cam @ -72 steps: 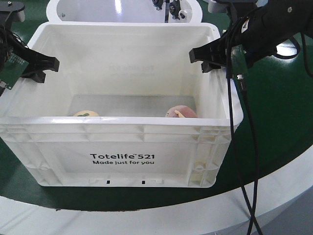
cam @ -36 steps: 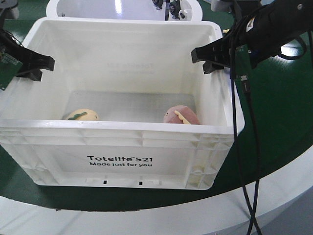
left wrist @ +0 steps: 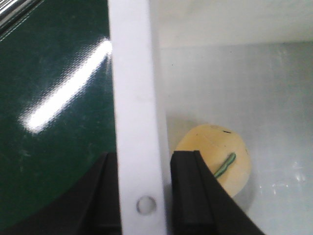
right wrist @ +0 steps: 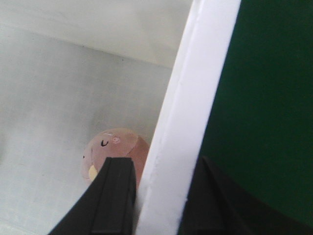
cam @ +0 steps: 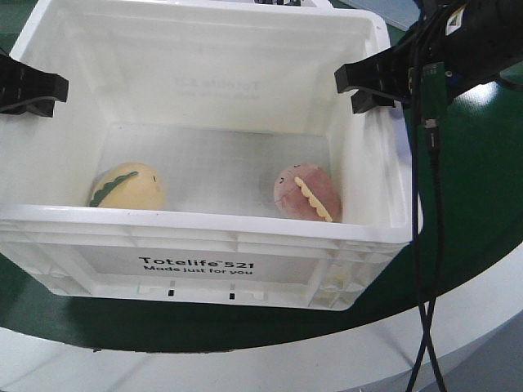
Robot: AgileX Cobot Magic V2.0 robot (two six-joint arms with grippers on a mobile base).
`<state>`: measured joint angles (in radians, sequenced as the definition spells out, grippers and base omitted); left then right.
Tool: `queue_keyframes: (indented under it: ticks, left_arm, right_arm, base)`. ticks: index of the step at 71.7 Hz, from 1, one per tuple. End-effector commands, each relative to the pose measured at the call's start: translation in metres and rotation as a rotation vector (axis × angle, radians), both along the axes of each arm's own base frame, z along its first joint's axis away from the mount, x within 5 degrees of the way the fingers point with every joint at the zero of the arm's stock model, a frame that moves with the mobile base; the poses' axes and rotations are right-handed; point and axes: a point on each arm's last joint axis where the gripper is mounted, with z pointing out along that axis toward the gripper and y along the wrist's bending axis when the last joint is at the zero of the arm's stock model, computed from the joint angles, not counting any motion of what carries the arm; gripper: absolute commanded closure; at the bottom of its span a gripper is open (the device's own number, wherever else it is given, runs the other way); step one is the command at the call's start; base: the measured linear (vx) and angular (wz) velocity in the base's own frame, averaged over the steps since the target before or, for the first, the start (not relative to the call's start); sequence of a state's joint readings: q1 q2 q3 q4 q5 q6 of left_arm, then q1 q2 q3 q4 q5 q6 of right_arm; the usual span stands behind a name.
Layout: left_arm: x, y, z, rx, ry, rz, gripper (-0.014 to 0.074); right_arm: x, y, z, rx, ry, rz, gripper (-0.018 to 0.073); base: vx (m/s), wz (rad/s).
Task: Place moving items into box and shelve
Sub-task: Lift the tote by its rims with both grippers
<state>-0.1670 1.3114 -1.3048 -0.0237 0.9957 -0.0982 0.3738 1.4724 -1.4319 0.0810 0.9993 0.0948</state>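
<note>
Inside the white plastic box [cam: 204,219] lie two round plush balls [cam: 127,186] [cam: 306,194].

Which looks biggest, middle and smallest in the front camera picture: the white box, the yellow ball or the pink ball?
1. white box: by far the largest.
2. yellow ball and pink ball: they look about the same size, so I can't rank them.

A yellow ball [cam: 131,186] and a pinkish-brown ball [cam: 306,194] lie apart inside the white box [cam: 204,222]. The left claw [cam: 33,91] and right claw [cam: 372,82] sit on its side rims.
</note>
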Motion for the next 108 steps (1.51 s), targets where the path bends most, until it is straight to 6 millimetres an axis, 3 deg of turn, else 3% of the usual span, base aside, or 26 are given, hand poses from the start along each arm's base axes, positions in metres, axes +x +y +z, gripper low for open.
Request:
queue_keyframes:
  ticks: [1, 42, 62, 108]
  left_arm:
    - [-0.01, -0.004, 0.037, -0.111, -0.203, -0.018, 0.0619]
    - [-0.025, -0.008, 0.037, -0.136, -0.12, -0.072, 0.0619]
    - [-0.032, -0.008, 0.037, -0.133, -0.084, -0.097, 0.0619]
    - [-0.06, -0.004, 0.052, -0.131, -0.111, -0.11, 0.0619]
  right_arm:
    - [-0.011, -0.004, 0.038, 0.064, -0.184, 0.012, 0.0571]
    - [-0.046, -0.014, 0.062, 0.096, -0.18, 0.025, 0.0571]
    - [-0.054, -0.018, 0.085, 0.093, -0.185, 0.034, 0.0571]
    - [-0.054, -0.014, 0.074, 0.08, -0.073, 0.051, 0.0571]
  base:
    - [0.0, 0.0]
    - [0.0, 0.0]
    - [0.0, 0.0]
    - [0.0, 0.0]
